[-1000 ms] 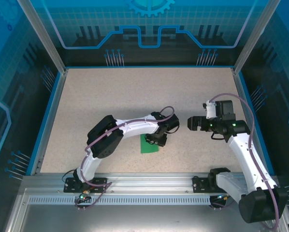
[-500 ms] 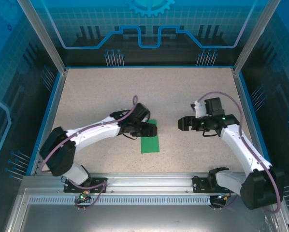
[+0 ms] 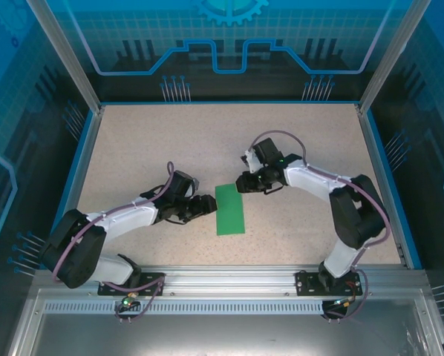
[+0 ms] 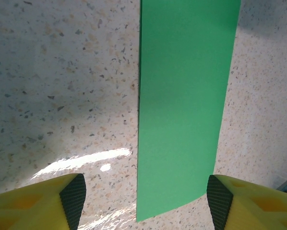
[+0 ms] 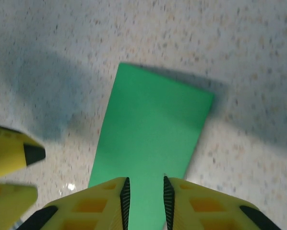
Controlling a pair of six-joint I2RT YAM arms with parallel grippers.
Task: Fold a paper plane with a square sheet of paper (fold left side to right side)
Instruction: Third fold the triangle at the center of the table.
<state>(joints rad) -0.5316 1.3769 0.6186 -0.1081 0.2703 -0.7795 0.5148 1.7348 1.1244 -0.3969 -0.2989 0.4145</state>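
Paper [image 3: 230,209] lies flat on the table [image 3: 148,141], a narrow strip between both arms. It looks light, limp and likely to slide, so I'd pinch a free edge. Left gripper [image 3: 207,204] gapes just beside it; right gripper [image 3: 243,183] sits at the far end, jaws nearly together, and I cannot tell if it's pinching

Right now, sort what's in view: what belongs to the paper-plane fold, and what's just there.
Belongs to the job:
green sheet of paper, lying as a narrow rectangle
left arm's fingers
right arm's fingers

Just there:
speckled table
aluminium rail along the near edge
blue enclosure panels
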